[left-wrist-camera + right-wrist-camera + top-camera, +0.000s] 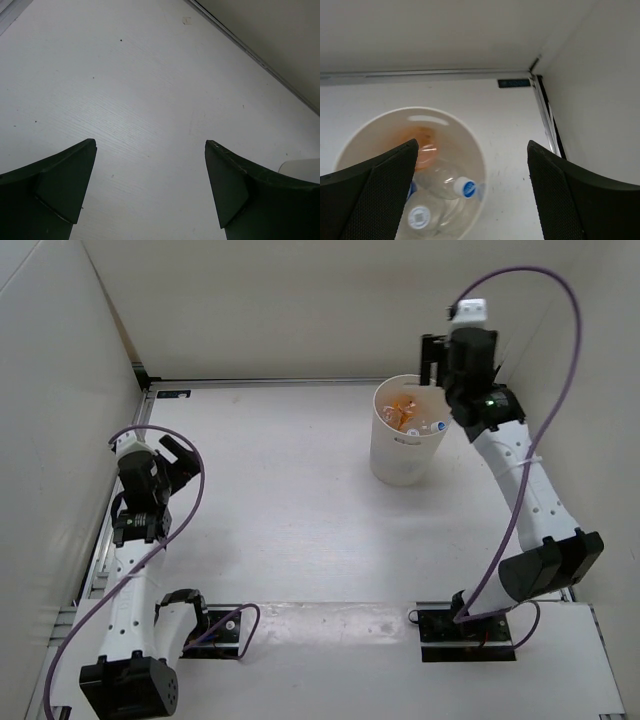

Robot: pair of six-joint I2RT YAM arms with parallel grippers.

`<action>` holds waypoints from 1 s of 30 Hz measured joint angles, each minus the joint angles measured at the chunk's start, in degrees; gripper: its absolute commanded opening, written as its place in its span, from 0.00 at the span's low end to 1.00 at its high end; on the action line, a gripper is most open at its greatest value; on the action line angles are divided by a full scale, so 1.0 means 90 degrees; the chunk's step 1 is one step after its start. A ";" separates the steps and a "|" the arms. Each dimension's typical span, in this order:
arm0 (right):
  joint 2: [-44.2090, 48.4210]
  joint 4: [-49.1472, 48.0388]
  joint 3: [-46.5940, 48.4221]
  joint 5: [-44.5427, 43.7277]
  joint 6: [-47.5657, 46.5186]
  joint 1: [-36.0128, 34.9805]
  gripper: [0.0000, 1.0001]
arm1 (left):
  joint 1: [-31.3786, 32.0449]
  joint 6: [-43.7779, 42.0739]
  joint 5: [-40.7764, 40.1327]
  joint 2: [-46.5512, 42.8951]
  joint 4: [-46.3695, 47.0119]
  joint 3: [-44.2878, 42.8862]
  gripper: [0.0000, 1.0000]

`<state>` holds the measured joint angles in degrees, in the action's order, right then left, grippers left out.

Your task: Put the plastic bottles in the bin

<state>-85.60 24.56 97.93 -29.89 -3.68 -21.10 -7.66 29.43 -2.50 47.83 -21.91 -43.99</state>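
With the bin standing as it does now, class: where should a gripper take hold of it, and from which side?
Probably the bin at its rim, from straight above, one finger inside the wall, one outside. It stands upright and open, its round body looks too wide to span, and the bottles lie low, leaving the upper wall free. The open right gripper is nearest.

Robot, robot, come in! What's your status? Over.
Both open, empty: left hand over table, right hand above bin. Several plastic bottles inside bin. Nothing blocking. Over.
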 measured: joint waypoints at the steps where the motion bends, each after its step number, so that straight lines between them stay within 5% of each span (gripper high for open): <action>1: 0.0027 0.0085 0.0000 0.0032 0.0199 0.0289 0.90 | -0.0022 0.0044 0.0005 0.0002 0.0124 0.0053 1.00; 10: 0.0976 0.1035 -0.1217 0.1766 0.1804 0.3279 0.90 | -0.0085 0.0180 -0.0423 0.0083 0.1440 0.0699 1.00; 20: 0.1559 0.1678 -0.2446 0.2727 0.2076 0.4075 0.90 | -0.0087 -0.0389 -0.1710 0.0078 0.2358 0.1307 1.00; 30: 0.1477 0.2421 -0.2526 0.4058 0.2293 0.5513 0.90 | -0.0083 -0.0364 -0.2322 -0.0362 0.2679 0.1931 1.00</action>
<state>-72.31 46.35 75.20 6.63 16.95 28.51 -8.40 26.15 -23.40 44.58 2.20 -26.61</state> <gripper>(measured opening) 0.905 0.998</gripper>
